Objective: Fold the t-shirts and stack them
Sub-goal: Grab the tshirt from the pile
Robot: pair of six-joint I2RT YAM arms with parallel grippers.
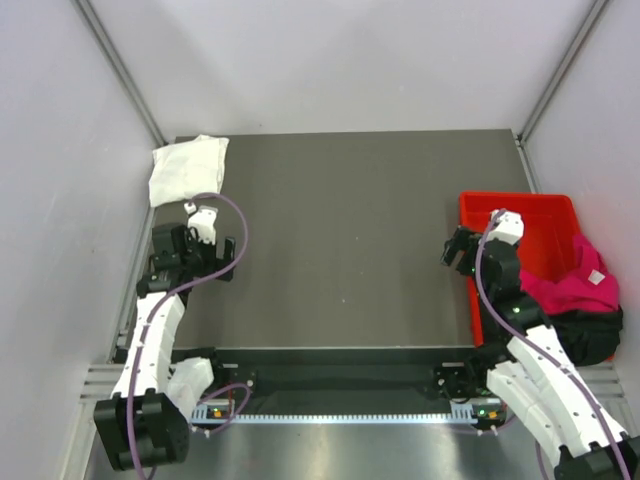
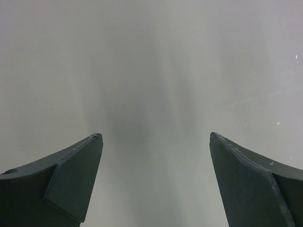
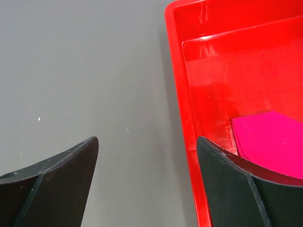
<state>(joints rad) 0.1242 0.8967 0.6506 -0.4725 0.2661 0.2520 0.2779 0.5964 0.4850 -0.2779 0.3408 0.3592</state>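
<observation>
A white t-shirt lies folded at the table's far left corner. A magenta-pink t-shirt lies crumpled in the red bin, on top of a black t-shirt at the bin's near end. My left gripper is open and empty over bare table, just in front of the white shirt; the left wrist view shows only table between its fingers. My right gripper is open and empty at the bin's left wall. In the right wrist view one finger hangs over the rim, with pink cloth behind it.
The dark table is walled in by pale panels on the left, back and right. The red bin sits along the right edge. A metal rail with the arm bases runs along the near edge.
</observation>
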